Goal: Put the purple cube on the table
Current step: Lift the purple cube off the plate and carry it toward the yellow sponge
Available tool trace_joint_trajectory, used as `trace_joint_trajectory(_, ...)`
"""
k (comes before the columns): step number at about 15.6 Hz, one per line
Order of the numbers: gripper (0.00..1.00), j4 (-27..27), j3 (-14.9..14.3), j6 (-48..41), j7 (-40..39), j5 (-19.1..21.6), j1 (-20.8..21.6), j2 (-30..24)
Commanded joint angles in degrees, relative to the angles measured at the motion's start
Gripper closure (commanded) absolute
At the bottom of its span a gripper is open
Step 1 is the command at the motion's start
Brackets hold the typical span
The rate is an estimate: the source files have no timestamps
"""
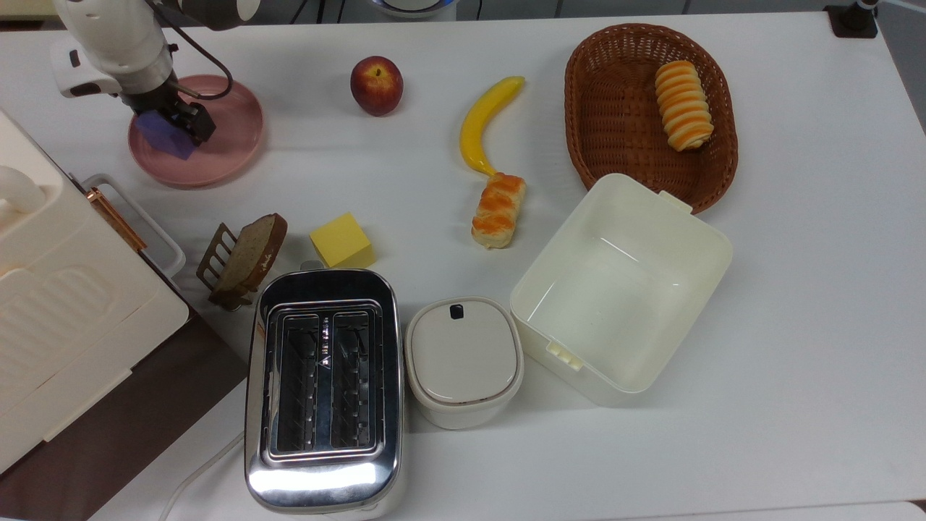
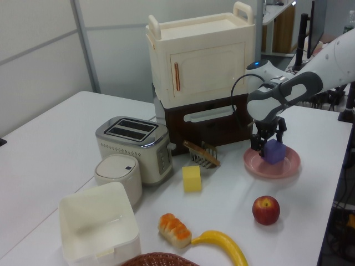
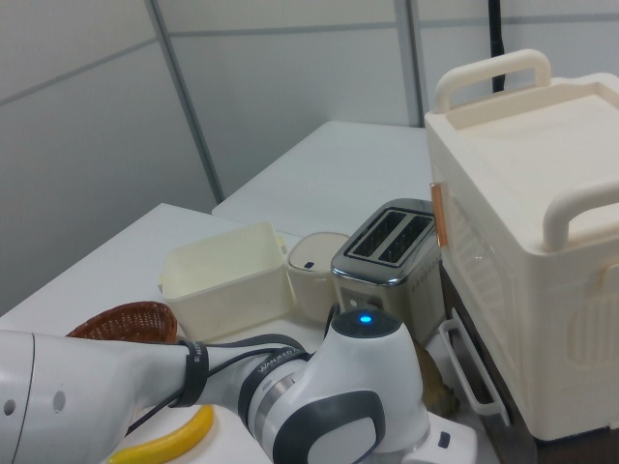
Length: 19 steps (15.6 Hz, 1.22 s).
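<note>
You are at the start of this job: the purple cube point(image 1: 165, 134) sits on the pink plate point(image 1: 231, 137), not on the table point(image 1: 796, 289), so the lift, the carry and the set-down are all left to do. The gripper point(image 1: 176, 123) is down over the plate with its dark fingers on either side of the cube, one at the cube's right in the top view, but you cannot tell from these pictures whether it has clenched on the block or merely straddles it. In the left view the cube point(image 2: 274, 151) looks level on the plate point(image 2: 288, 166), with the gripper point(image 2: 266, 145) close around it.

Taking the toaster point(image 1: 323, 387) as your landmark and going left to right across the top view:

- The plate, up and to the left of the toaster, holds the purple cube alone.
- The toaster's two slots look empty.
- The small white pot point(image 1: 463, 360), just right of the toaster, has its lid on, so its contents are hidden.
- The open cream box point(image 1: 621, 289), further right, has nothing in it.
- The wicker basket point(image 1: 615, 108), up and far right of the toaster, holds one striped bread roll point(image 1: 682, 106).

My judgement is that the bare table between the plate and the apple point(image 1: 376, 85) would take the cube well.
</note>
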Motion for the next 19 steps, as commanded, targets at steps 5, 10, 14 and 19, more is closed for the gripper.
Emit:
trace_joint_trajectory(5,0.83,-1.2,-0.1,1.8,1.9,-1.0,0.4,-0.9)
trace_joint_trajectory(10,0.82,-0.9,2.5,-3.8,5.8,-0.3,1.6,-7.9)
trace_joint_trajectory(14,0.82,0.0,8.1,-12.5,9.1,3.8,3.8,-13.4)
trace_joint_trajectory(19,0.8,0.6,9.5,-13.5,15.3,4.0,12.1,-12.5)
